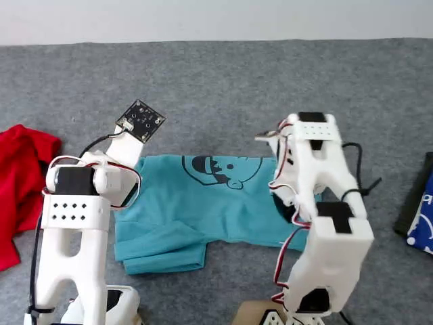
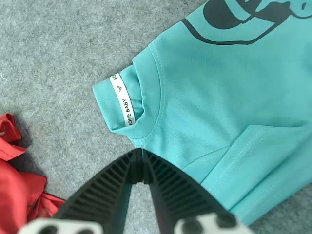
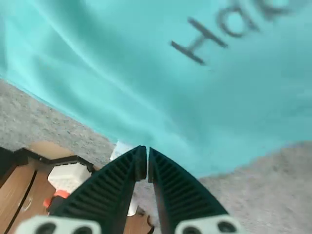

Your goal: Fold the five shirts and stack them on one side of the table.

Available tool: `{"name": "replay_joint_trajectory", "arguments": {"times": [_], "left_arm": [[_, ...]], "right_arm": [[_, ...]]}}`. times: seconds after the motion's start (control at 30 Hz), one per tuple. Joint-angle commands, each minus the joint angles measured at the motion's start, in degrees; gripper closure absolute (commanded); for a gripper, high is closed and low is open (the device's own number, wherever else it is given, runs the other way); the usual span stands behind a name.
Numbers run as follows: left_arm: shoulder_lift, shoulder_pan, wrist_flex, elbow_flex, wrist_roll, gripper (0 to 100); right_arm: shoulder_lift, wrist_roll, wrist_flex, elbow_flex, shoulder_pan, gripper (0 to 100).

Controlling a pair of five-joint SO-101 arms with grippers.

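A teal shirt (image 1: 203, 210) with a dark print lies flat mid-table, its near left corner folded over. In the left wrist view my left gripper (image 2: 142, 155) is shut, its tips held above the teal shirt (image 2: 219, 112) at the edge just below the collar (image 2: 127, 105); I cannot see fabric pinched between them. My right gripper (image 3: 146, 150) is shut and empty just over the near edge of the teal shirt (image 3: 146, 73), and creases run toward its tips. A crumpled red shirt (image 1: 20, 183) lies at the table's left edge, and the red shirt (image 2: 19, 195) is beside the left gripper.
The grey felt table (image 1: 223, 88) stretches bare behind the shirt. A blue printed cloth (image 1: 423, 213) on something dark sits at the right edge. The left arm (image 1: 74, 203) and right arm (image 1: 321, 176) stand over the shirt's two ends. The right arm's wooden base (image 3: 19, 180) is close by.
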Motion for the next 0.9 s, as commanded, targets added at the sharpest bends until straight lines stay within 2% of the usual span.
{"name": "replay_joint_trajectory", "arguments": {"times": [0.0, 0.2, 0.4, 0.53, 0.7, 0.87], "left_arm": [[-1.76, -0.09, -0.09, -1.89, 0.44, 100], [-1.76, -0.18, -0.09, -2.24, 0.7, 100], [-1.76, -3.52, 4.22, -7.78, 1.32, 100], [-1.76, -9.32, 5.45, -12.7, 7.65, 100], [-1.76, -17.32, 7.21, -12.88, 13.71, 100], [-1.76, -22.95, 10.29, -12.97, 20.22, 100]], "right_arm": [[-8.22, -0.09, 2.51, 0.35, 0.57, 98.8], [-11.56, -1.58, 0.84, 0.09, 0.57, 98.8], [-17.01, -13.19, -4.09, 0.09, 0.04, 98.8], [-20.7, -19.34, -8.04, 0.26, -0.31, 98.8], [-20.7, -28.92, -13.23, 0.44, -0.31, 98.3], [-19.74, -34.2, -18.15, 0.35, -0.31, 95.3]]}}
